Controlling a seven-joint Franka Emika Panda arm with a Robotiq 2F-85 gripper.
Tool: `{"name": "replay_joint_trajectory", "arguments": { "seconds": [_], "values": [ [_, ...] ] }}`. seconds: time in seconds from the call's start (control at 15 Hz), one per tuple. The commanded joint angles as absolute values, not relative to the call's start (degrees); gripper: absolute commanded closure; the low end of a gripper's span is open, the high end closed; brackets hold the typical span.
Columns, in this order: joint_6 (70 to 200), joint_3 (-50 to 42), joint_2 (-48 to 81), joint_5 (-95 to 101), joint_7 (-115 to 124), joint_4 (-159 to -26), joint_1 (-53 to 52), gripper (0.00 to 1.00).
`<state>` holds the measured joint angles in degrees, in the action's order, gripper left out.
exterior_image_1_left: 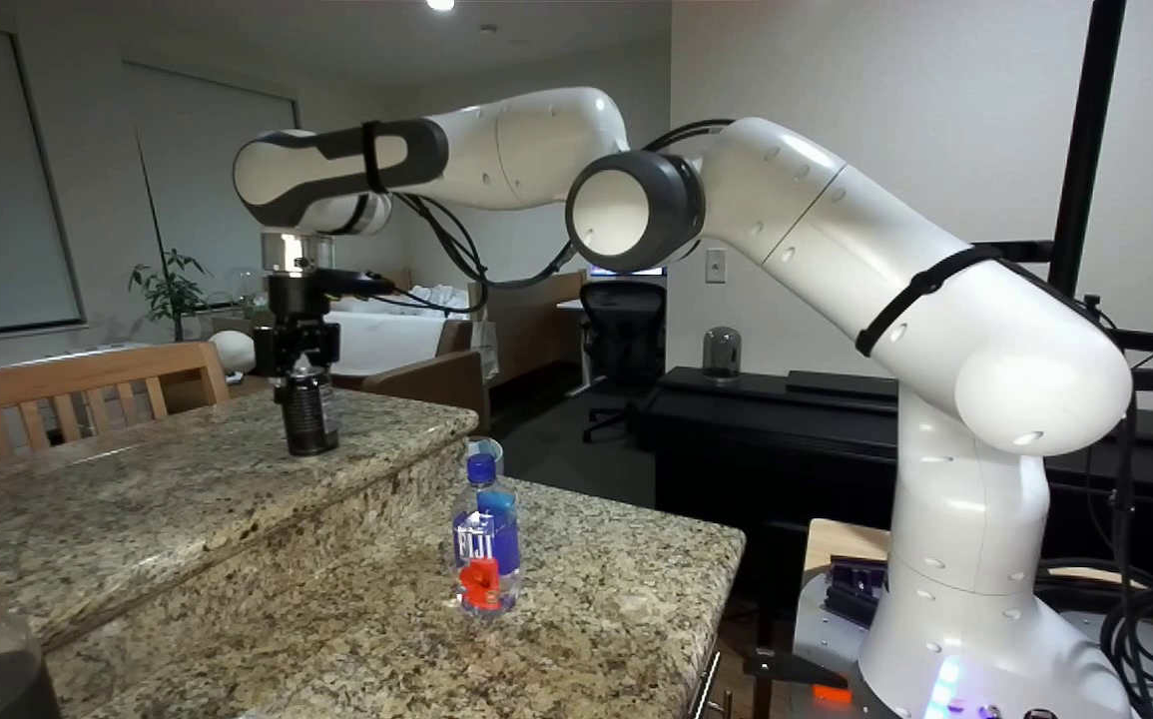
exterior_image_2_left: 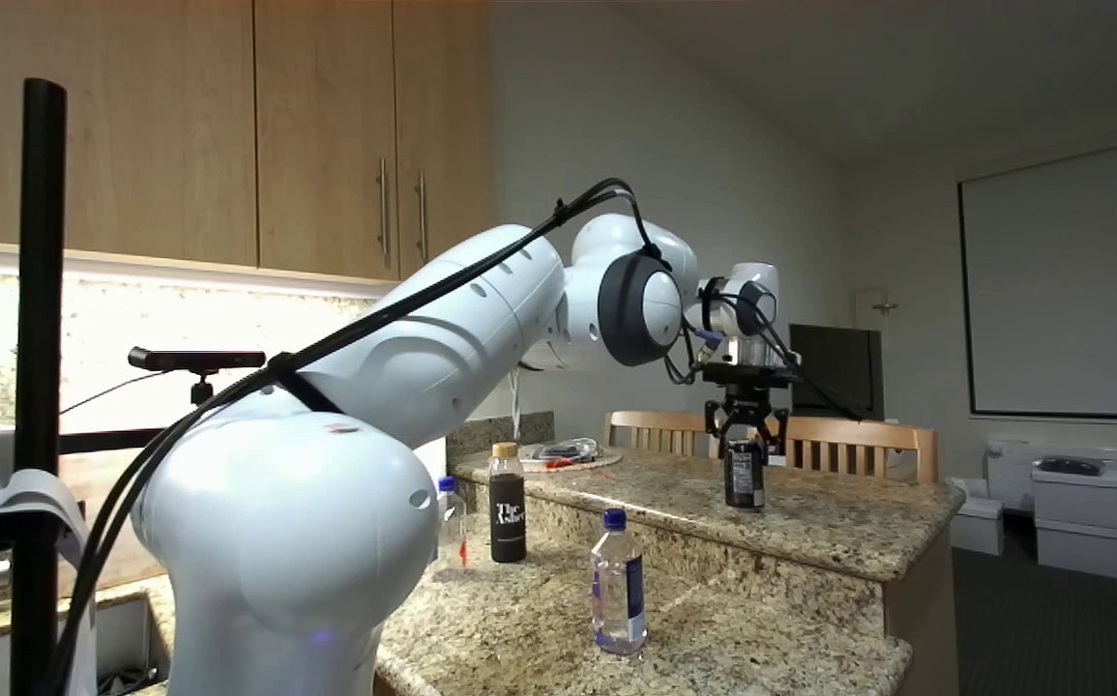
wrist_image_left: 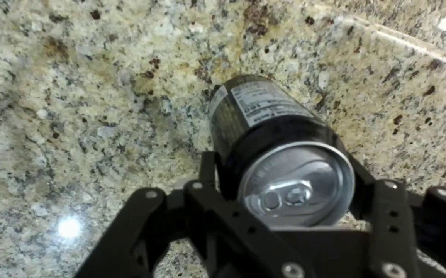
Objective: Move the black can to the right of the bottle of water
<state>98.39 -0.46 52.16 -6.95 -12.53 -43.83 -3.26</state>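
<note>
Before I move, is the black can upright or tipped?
Upright: the black can stands near vertical in both exterior views; the wrist view shows its lid.

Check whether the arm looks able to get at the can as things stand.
Yes, most likely: the tool is over the can, its fingers flanking the top end from opposite sides, and nothing shows in the way. Whether they press on it firmly is unclear.

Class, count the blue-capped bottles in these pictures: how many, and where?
2, both on the lower counter in an exterior view: the nearer bottle, just right of centre; the farther bottle, between the arm and the dark bottle. The arm may hide others.
</note>
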Motion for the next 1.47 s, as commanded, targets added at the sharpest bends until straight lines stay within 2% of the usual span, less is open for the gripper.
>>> {"name": "replay_joint_trajectory", "arguments": {
  "seconds": [0.0,0.93,1.4],
  "values": [
    [99.13,-0.59,52.86,-6.49,-13.26,-42.31,-3.36,0.52],
    [91.43,-2.27,43.47,-5.79,-12.32,-45.7,-2.65,0.52],
    [88.11,-4.32,33.17,-7.36,-11.6,-58.47,-0.21,0.52]
  ]
}}
